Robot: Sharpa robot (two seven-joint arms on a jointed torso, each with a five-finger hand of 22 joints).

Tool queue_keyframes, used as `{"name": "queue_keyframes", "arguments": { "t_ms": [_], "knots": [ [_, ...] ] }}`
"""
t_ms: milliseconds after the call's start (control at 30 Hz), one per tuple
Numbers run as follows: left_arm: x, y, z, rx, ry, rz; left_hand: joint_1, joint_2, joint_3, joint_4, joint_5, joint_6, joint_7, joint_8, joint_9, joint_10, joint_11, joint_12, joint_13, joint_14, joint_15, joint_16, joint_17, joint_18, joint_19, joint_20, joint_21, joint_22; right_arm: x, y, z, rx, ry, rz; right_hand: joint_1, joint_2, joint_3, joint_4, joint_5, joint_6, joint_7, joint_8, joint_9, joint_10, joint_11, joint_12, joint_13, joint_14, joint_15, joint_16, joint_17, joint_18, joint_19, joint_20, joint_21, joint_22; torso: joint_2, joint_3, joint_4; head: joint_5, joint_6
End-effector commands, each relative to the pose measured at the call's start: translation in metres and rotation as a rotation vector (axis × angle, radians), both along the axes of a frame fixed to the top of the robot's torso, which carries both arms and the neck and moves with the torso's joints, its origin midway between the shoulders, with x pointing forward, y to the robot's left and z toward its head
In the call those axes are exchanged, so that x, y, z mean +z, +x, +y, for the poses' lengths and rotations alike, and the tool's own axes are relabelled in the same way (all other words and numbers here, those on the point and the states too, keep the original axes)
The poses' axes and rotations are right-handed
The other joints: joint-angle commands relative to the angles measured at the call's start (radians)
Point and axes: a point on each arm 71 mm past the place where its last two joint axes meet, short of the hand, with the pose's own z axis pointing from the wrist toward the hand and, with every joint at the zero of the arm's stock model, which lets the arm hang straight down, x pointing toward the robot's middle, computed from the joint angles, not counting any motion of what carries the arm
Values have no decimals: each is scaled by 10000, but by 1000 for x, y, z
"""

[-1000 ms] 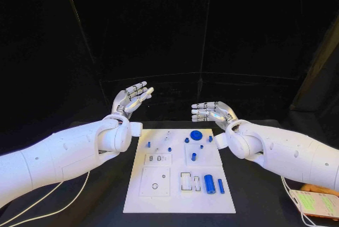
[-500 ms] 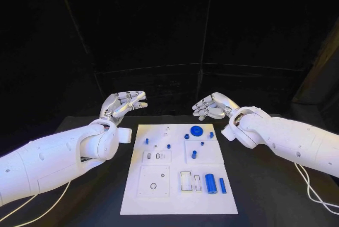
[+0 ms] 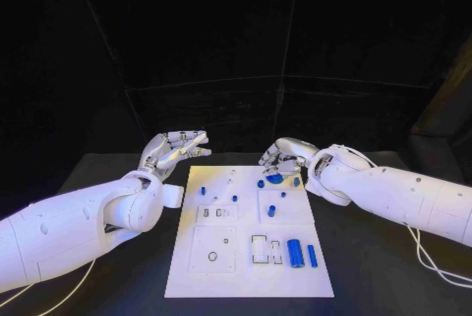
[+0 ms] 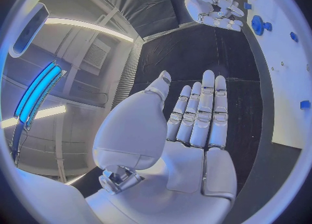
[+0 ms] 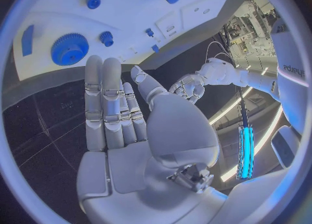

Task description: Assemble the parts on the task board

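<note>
The white task board [image 3: 246,278] lies in the middle of the black table. A blue gear [image 3: 274,178] sits at its far end, with small blue pegs [image 3: 234,198] around it. Two blue cylinders [image 3: 295,252] lie near the front right. My right hand [image 3: 285,158] hovers just above the gear, fingers pointing down, holding nothing. My left hand [image 3: 175,149] hangs past the board's far left corner, empty too. In the right wrist view my right hand [image 5: 117,115] has straight fingers near the gear [image 5: 65,49]. The left wrist view has my left hand [image 4: 189,125] flat and the right hand [image 4: 215,5] beyond it.
Rectangular recesses [image 3: 260,250] and a square plate with a hole [image 3: 213,251] mark the board's near half. A white cable [image 3: 425,256] trails over the table at the right. Dark cloth walls close off the far side.
The head view has shifted. My right hand has turned its fingers down and come over the gear. My left hand's fingers have bent forward from their raised spread.
</note>
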Motion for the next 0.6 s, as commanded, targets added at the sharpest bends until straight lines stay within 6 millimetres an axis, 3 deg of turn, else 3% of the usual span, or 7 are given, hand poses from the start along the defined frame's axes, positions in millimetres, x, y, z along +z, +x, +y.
{"name": "queue_keyframes", "arguments": {
  "t_ms": [33, 167, 600],
  "knots": [
    [3, -3, -4, -439, -41, -100, -27, 42, 1, -67, 44, 6, 68, -81, -11, 21, 39, -68, -15, 70, 5, -70, 20, 64, 83, 9, 41, -24, -3, -1, 5, 66, -1911, -433, 15, -131, 64, 5, -11, -82, -27, -27, 3, -170, 10, 43, 11, 306, -11, 809, 671, 173, -149, 17, 447, 303, 217, -4, 39, -75, 55],
    [3, -5, -4, -521, -74, -92, -30, 48, -5, -93, 45, 1, 79, -112, -11, -2, 52, -103, -16, 28, 21, -132, 22, 60, 113, 14, 34, -39, -4, -3, 9, 100, -2473, -501, 39, -171, 100, 4, -24, -217, -64, -32, 2, -291, -19, 87, 13, 272, -6, 2040, 1902, 124, -195, 66, 1234, 1037, 313, -4, 54, -88, 55],
    [4, -8, -7, -694, -142, -67, -60, 49, -34, -133, 44, -30, 116, -173, -14, -59, 85, -176, -19, -35, 49, -244, 28, 56, 174, 27, 25, -66, -6, -1, 18, 106, -3222, -532, 56, -108, 155, 23, -29, -334, -108, -27, 5, -382, -32, 201, 14, 228, 9, 3675, 3514, -92, -7, 152, 2850, 2854, 495, -7, 88, -49, 122]
  ]
}}
